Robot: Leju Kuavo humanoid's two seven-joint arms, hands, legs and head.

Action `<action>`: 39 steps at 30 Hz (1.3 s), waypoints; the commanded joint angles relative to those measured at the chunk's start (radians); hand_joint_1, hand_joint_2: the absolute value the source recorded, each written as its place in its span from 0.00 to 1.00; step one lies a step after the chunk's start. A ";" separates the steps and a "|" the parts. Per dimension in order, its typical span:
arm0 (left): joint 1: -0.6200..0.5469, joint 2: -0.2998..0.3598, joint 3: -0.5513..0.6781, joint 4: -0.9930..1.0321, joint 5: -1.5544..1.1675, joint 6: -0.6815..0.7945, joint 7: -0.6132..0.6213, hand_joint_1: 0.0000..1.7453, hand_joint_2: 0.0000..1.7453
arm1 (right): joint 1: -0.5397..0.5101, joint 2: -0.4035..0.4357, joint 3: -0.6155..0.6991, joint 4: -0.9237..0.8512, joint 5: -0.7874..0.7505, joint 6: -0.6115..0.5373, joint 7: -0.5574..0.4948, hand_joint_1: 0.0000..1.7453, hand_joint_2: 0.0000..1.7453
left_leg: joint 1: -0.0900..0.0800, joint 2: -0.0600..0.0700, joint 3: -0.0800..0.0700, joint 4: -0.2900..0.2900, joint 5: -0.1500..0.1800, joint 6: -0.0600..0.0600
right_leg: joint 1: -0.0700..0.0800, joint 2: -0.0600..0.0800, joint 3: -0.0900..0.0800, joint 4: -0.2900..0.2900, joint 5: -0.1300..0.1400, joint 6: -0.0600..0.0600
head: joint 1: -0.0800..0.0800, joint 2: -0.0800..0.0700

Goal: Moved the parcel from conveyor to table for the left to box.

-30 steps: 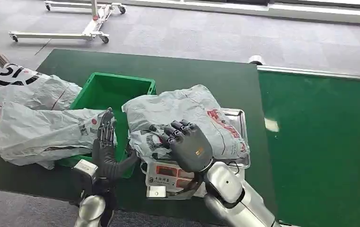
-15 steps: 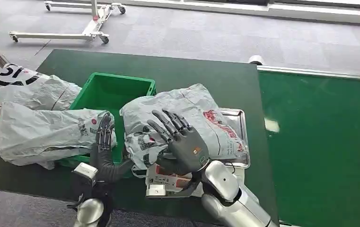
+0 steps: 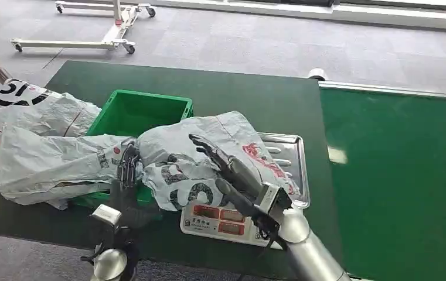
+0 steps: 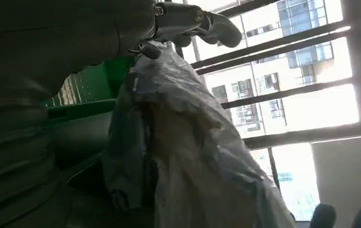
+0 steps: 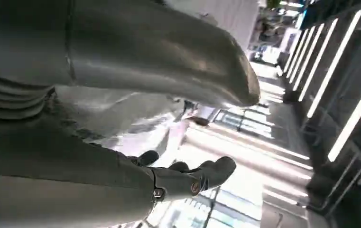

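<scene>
The parcel [image 3: 191, 158], a crumpled grey plastic bag with black and red print, lies half on the scale's steel tray [image 3: 288, 158] and half over the rim of the green box [image 3: 138, 111]. My right hand [image 3: 232, 172] is turned on edge with fingers straight, over the parcel's middle and holding nothing. At the parcel's left edge my left hand [image 3: 128, 175] stands upright by the box's front rim, fingers extended and touching the bag. In the left wrist view the parcel [image 4: 188, 142] bulges beside the fingers [image 4: 202, 23] and the green box [image 4: 88, 95].
A weighing scale [image 3: 220, 219] with a red display sits under the tray at the table's front edge. Two more grey bags [image 3: 38, 158] [image 3: 27, 108] lie left of the box. The green conveyor [image 3: 396, 175] runs along the right. A wheeled white frame [image 3: 91, 41] stands on the floor beyond.
My right hand lifted off the parcel's top, turned on edge and swept left. The parcel slid a little left on the tray, toward the box and my left hand.
</scene>
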 commanded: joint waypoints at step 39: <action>-0.257 0.042 -0.275 0.358 -0.586 0.052 0.031 0.00 1.00 | 0.032 0.035 -0.198 -0.063 -0.043 0.131 -0.055 0.00 0.00 | 0.000 -0.006 0.002 -0.001 0.001 0.000 | -0.001 0.003 0.003 -0.002 0.002 -0.001 | 0.000 0.000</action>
